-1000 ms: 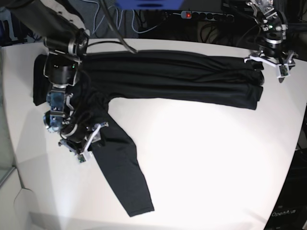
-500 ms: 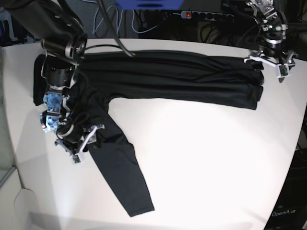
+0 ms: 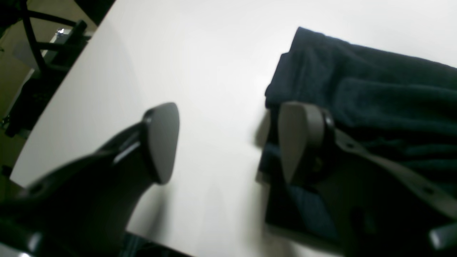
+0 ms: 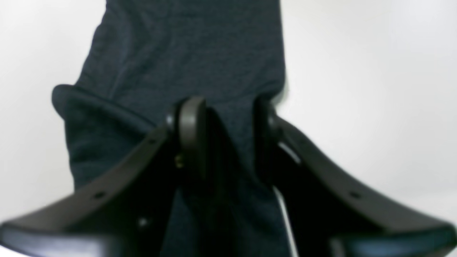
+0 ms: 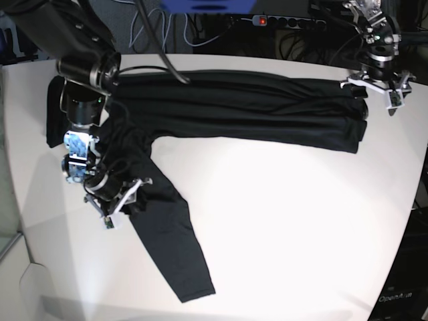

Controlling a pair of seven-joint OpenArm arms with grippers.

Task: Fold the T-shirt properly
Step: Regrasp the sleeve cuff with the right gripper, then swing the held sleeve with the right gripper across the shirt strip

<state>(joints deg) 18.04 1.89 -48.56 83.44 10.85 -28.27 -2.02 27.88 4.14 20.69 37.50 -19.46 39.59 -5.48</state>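
T-shirt lies folded along the table's far side, one sleeve trailing toward the near edge. My right gripper, half-closed, straddles that sleeve's upper part. My left gripper hangs partly open, empty, over the shirt's right end. Bare tabletop at near right.

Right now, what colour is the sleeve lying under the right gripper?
Plain black, no pattern; the T-shirt sleeve shows best in the base view.
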